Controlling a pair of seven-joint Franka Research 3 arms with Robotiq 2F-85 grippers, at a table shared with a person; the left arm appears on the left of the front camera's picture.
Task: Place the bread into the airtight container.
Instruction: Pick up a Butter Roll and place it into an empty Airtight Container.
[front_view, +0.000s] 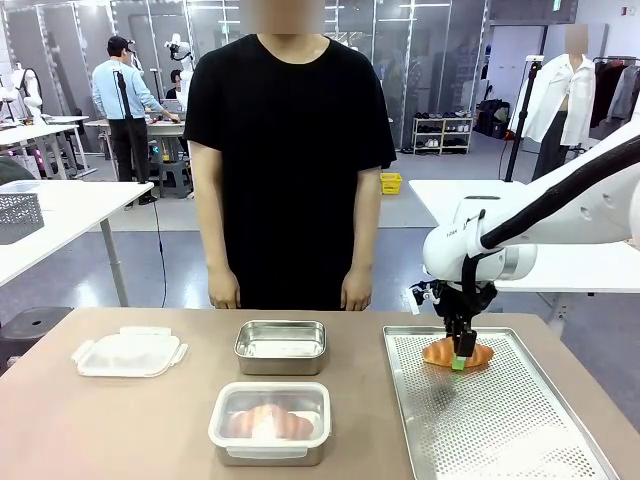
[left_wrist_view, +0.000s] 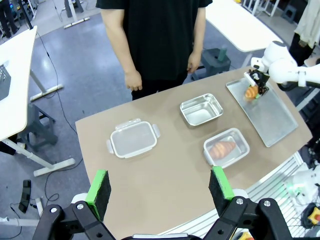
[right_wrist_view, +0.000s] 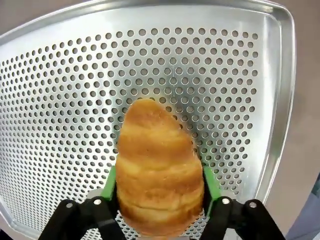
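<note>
Bread (right_wrist_view: 157, 165) is found at the far end of the perforated tray (front_view: 520, 420), right of the empty steel container (front_view: 280, 364). Right gripper (front_view: 460, 358) is closed across its thick middle, one pad on each flank. Left gripper (left_wrist_view: 159, 187) is held wide apart, empty. Bread is judged light, soft and flaky, so gentle pressure is advised.

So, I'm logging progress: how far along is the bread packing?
Done: a first croissant sits in the near lidded container. In hand: the right hand grips a second croissant at the perforated tray. Left: carry it to the open steel container and fit the spare lid.
</note>
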